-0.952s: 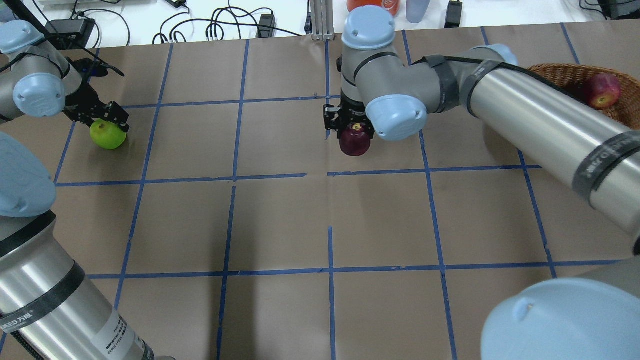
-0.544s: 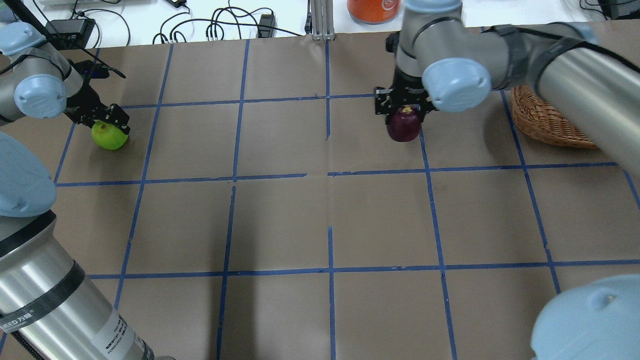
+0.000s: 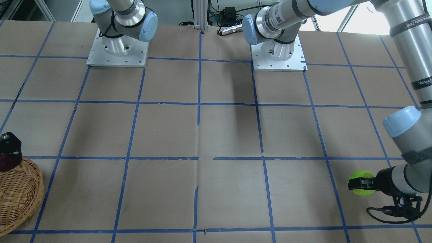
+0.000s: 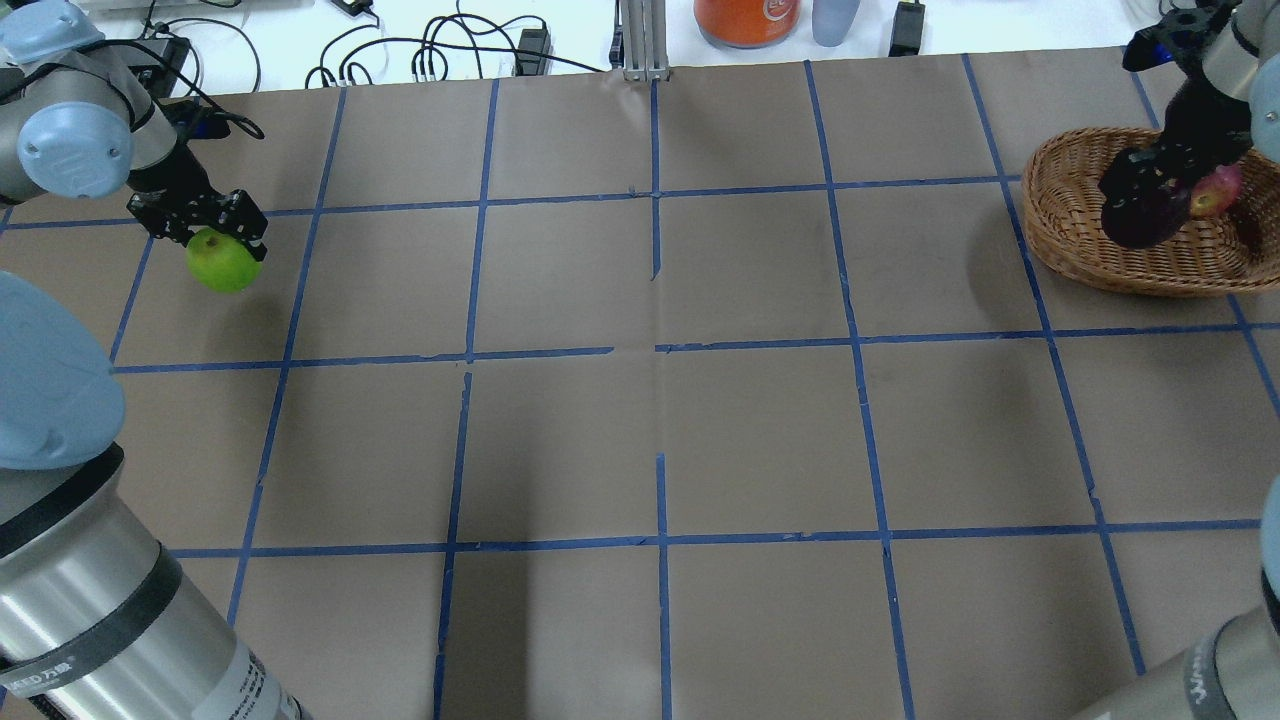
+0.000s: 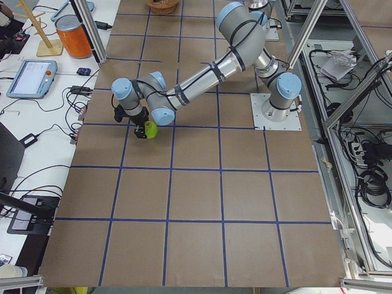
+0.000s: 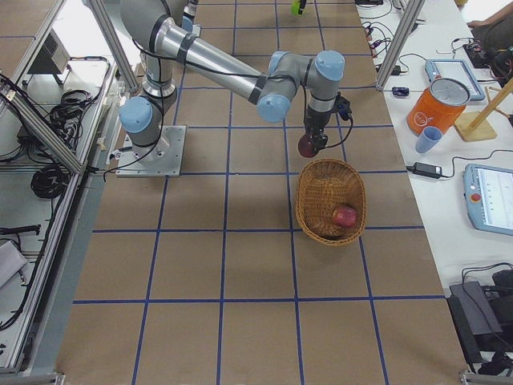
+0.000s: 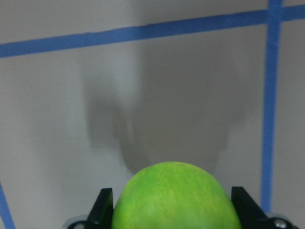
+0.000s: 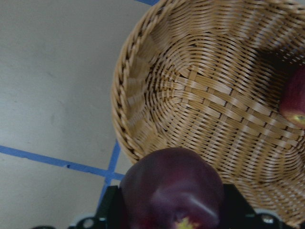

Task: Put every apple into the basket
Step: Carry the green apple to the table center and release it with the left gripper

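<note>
The lime green apple (image 4: pixel 224 263) hangs a little above the table at the far left, with my left gripper (image 4: pixel 212 238) shut on it; the left wrist view shows the green apple (image 7: pixel 176 198) between both fingers, its shadow on the paper below. At the far right, the wicker basket (image 4: pixel 1070 215) holds the red apple (image 4: pixel 1216 190). My right gripper (image 4: pixel 1150 195) is shut on the dark purple apple (image 4: pixel 1138 222) and holds it over the basket's near rim. In the right wrist view the purple apple (image 8: pixel 171 188) sits above the basket (image 8: pixel 200 95) edge.
An orange canister (image 4: pixel 747 14), a blue cup (image 4: pixel 834 20) and cables lie along the table's back edge. Both arm bases (image 3: pixel 116 50) stand at the robot's side. Blue tape lines divide the brown table cover.
My right arm has carried the purple apple from the table's middle rightward to above the basket. The left gripper has lifted the green apple slightly off the table.
</note>
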### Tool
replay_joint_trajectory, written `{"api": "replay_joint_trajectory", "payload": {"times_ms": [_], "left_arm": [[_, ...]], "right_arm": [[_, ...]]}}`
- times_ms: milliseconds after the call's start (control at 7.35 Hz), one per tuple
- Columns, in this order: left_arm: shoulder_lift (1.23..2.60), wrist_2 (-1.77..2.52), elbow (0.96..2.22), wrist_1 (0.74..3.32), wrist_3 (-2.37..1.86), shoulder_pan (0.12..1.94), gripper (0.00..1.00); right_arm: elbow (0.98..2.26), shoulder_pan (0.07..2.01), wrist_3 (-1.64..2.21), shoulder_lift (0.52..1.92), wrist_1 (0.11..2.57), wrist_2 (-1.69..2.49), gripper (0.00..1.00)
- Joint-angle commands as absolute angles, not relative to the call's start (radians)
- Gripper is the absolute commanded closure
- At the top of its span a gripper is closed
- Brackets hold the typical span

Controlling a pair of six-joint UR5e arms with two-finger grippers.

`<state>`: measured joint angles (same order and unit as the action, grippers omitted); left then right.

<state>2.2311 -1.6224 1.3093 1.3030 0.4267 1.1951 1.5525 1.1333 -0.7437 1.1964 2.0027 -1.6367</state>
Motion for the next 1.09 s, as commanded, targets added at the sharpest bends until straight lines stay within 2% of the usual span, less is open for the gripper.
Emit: {"api": "replay_joint_trajectory", "payload": {"times_ms": [0,272,408,544,680,816,952], "left_arm": [[2.185,-1.618,1.327,1.328,0.152,1.380,0.59],[2.107,-1.585,1.426,1.310,-0.092,1.593,0.59],[2.085,-1.560,1.458,1.301,-0.200,1.664,0.59],[2.086,-1.510,1.472,1.289,-0.339,1.769,0.61],[2.117,-1.512,1.488,1.166,-0.409,1.869,0.62],[2.115,-1.511,1.524,1.114,-0.476,1.893,0.62],[2.115,-1.511,1.566,1.077,-0.488,1.908,0.62]], "right_arm": [[1.522,1.089,-0.821,1.094,2.123,-1.626,0.99],[1.428,1.082,-0.885,1.017,2.115,-1.626,0.98],[1.422,1.060,-0.911,1.000,2.115,-1.625,0.95],[1.424,1.046,-0.923,0.982,2.114,-1.624,0.70],[1.425,1.045,-0.920,0.977,2.114,-1.624,0.22],[1.424,1.045,-0.913,0.977,2.111,-1.626,0.00],[1.413,1.045,-0.911,0.980,2.106,-1.631,0.00]]}}
